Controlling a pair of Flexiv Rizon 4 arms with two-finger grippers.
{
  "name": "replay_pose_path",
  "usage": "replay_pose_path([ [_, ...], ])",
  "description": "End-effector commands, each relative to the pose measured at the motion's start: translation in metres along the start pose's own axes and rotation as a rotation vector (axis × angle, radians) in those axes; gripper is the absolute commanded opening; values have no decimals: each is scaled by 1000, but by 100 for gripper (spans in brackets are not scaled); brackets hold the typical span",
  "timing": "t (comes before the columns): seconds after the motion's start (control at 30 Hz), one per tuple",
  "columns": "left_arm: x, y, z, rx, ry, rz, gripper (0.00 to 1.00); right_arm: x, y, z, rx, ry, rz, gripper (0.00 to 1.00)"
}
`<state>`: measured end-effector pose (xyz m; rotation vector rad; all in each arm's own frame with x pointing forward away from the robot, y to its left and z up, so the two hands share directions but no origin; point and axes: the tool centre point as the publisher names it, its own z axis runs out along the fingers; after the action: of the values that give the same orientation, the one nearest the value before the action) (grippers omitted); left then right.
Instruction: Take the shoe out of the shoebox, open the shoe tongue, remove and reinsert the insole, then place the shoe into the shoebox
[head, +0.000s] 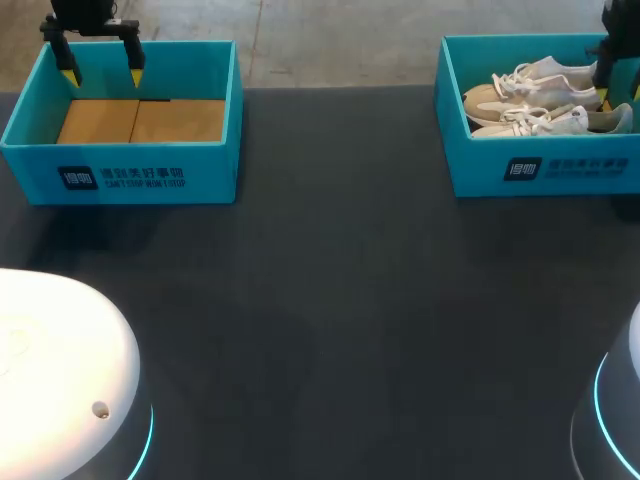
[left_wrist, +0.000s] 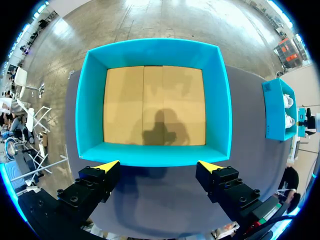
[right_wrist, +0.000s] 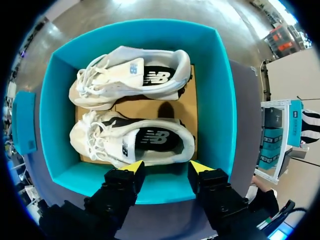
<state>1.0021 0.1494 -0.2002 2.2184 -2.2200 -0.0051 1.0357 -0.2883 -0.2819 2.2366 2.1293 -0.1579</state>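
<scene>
A dark table (head: 330, 300) carries 2 teal boxes, well apart at its far corners. The left shoebox (head: 120, 170) shows a brown cardboard floor (left_wrist: 155, 105). The right shoebox (right_wrist: 220, 100) holds 2 pale sneakers upright on their soles, side by side on the box floor, toes pointing the same way toward the table's middle. In the right wrist view the far shoe (right_wrist: 132, 75) lies against the box wall farthest from the claw, and the near shoe (right_wrist: 132, 142) lies just ahead of the fingertips, its dark opening and heel nearest them.

The right gripper (right_wrist: 166, 167) hangs above the near wall of the right shoebox, over the heel end of the near shoe. Its 2 yellow-tipped fingers stand moderately apart and hold nothing; neither fingertip touches a shoe.

The left gripper (left_wrist: 159, 166) hangs above the left shoebox, at the wall on the floor side in the head view. Its fingers are spread wide, nearly as far apart as the cardboard floor is broad in its own view, and nothing is between them.
</scene>
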Motion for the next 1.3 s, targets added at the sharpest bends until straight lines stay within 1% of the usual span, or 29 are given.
replay_pose_path([
  [0.03,0,0,0,1,0,0,100,-5,0,11,3,9,7,50],
  [0.1,0,0,0,1,0,0,100,-7,1,15,4,9,19,52],
  [0.17,0,0,0,1,0,0,100,-10,1,18,2,9,28,59],
  [0.23,0,0,0,1,0,0,100,-14,2,22,-1,10,41,62],
  [0.4,0,0,0,1,0,0,100,-20,5,26,-5,9,57,58],
  [0.6,0,0,0,1,0,0,100,-23,8,35,2,9,65,58],
  [0.63,0,0,0,1,0,0,100,-24,8,37,3,10,67,59],
  [0.7,0,0,0,1,0,0,100,-24,8,40,6,11,69,64],
  [0.83,0,0,0,1,0,0,100,-27,10,46,13,12,72,64],
  [1.03,0,0,0,1,0,0,100,-32,12,47,10,15,78,62],
  [1.07,0,0,0,1,0,0,100,-32,12,49,10,16,78,64],
  [1.13,0,0,0,1,0,0,100,-32,12,53,14,19,78,62],
  [1.3,0,0,0,1,0,0,100,-32,13,61,25,23,76,65],
])
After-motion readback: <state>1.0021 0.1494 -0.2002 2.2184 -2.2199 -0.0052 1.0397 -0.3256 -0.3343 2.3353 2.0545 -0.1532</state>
